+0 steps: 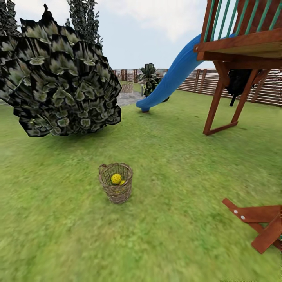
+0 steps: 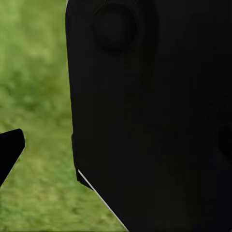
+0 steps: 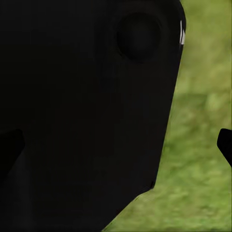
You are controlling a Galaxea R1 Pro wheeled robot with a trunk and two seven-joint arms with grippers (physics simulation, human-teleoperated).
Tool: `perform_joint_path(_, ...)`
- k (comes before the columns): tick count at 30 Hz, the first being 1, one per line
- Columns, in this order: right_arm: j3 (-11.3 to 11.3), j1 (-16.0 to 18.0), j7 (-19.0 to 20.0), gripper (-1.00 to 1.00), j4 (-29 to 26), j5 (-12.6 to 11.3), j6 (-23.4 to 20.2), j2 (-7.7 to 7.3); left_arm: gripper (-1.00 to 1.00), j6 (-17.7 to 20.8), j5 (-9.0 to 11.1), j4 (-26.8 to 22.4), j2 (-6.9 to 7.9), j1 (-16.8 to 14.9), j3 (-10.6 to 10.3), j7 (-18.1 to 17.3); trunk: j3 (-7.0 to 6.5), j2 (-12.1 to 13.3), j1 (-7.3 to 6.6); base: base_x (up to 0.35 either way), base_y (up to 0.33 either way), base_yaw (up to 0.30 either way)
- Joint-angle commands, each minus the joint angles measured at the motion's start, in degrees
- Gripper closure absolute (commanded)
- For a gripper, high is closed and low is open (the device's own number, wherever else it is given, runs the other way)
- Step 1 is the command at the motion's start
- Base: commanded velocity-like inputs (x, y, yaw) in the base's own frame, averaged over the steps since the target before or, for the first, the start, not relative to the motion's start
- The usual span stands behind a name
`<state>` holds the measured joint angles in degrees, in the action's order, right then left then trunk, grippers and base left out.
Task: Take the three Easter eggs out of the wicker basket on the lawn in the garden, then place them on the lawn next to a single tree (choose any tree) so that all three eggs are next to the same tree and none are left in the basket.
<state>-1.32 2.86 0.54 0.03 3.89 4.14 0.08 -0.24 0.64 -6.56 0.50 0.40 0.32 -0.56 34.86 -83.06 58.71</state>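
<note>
Lawn (image 1: 176,164), wicker basket (image 1: 116,183), Easter eggs (image 1: 116,179) partly hidden inside.

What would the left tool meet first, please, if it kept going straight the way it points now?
Most likely the lawn: grass lies beyond the fingertip, beside a dark robot body part. Depth is unclear.

Dark leafy bush (image 1: 58,82) at 10 o'clock, blue slide (image 1: 172,78) at 1 o'clock, wooden play frame (image 1: 235,58) at 2 o'clock, slatted fence (image 1: 203,80) behind, pale cloudy sky (image 1: 149,27).
</note>
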Motion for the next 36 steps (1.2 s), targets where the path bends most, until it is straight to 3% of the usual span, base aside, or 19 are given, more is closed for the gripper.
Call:
perform_joint_path(1, -0.1, 0.0, 0.0, -1.0, 0.1, 0.4, 0.2, -0.01, -1.0, 0.0, 0.1, -0.1, 0.02, 0.0, 0.0, -0.1, 0.04, 0.0, 0.02, 0.16, 0.301, -0.251)
perform_joint_path(18, -0.1, 0.0, 0.0, -1.0, 0.1, 0.4, 0.2, -0.05, -1.0, 0.0, 0.1, -0.1, 0.01, 0.0, 0.0, -0.1, 0.04, 0.0, 0.02, 0.16, 0.301, -0.246)
perform_joint_path(30, -0.1, 0.0, 1.4, -1.0, -0.3, 0.4, 0.3, -0.69, -1.0, 0.0, 0.2, -0.1, 0.35, 0.0, 0.2, -0.1, 0.04, 0.0, 0.02, 0.16, 0.301, -0.025)
perform_joint_path(36, 0.5, 0.1, 1.6, -1.0, -0.8, -0.2, 0.3, -1.46, -1.0, -0.1, 0.1, -0.3, 0.43, 0.0, 1.8, -0.1, 0.04, 0.0, 0.02, 0.113, 0.192, 0.0)
